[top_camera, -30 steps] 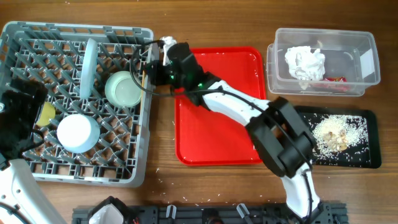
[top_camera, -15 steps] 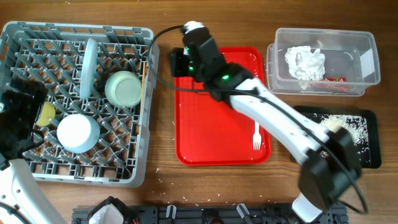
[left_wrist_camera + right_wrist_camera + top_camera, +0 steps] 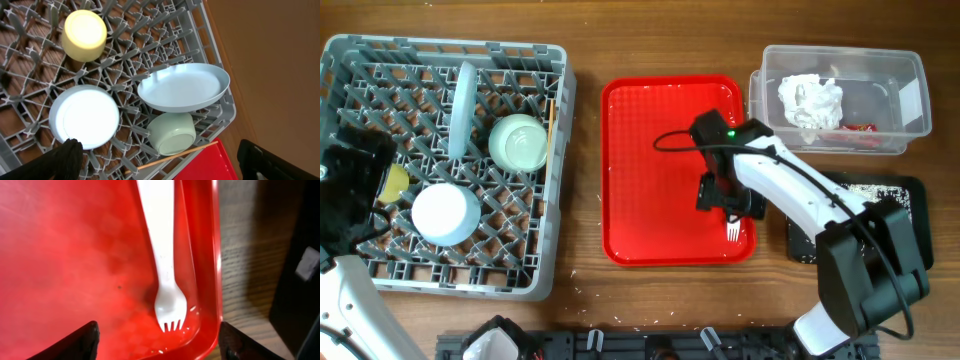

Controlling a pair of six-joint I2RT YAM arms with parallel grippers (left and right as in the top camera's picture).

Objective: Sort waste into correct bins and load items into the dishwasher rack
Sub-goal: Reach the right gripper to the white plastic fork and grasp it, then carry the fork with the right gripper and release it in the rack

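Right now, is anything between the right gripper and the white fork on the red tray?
Nothing visible. The white plastic fork lies bare on the red tray beside its rim, under the open right gripper, with nothing covering it.

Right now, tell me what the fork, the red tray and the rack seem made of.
Fork: white plastic by its look, smooth, faintly glossy.
Red tray: likely plastic, shiny, glare along its raised rim.
Rack: grey moulded plastic, it seems, matte lattice of pegs.
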